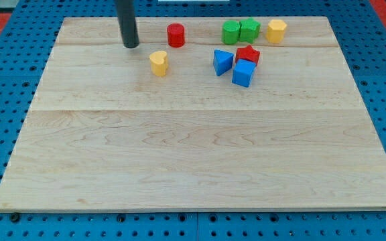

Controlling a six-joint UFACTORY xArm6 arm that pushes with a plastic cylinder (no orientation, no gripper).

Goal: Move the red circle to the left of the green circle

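Camera view shows my tip (131, 45), a bare rod with no fingers, left of the red circle (175, 35), ready to push it right toward the green circle (231, 32).

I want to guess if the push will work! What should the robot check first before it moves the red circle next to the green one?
1. My tip is at the view's left of the red circle, apart from it: ok.
2. Board between red circle and green blocks is free: ok.
3. Which green block is the green circle: cannot tell.
4. Yellow block sits below the push line: ok.
5. Red circle already left of the green blocks, though with a gap: ok.
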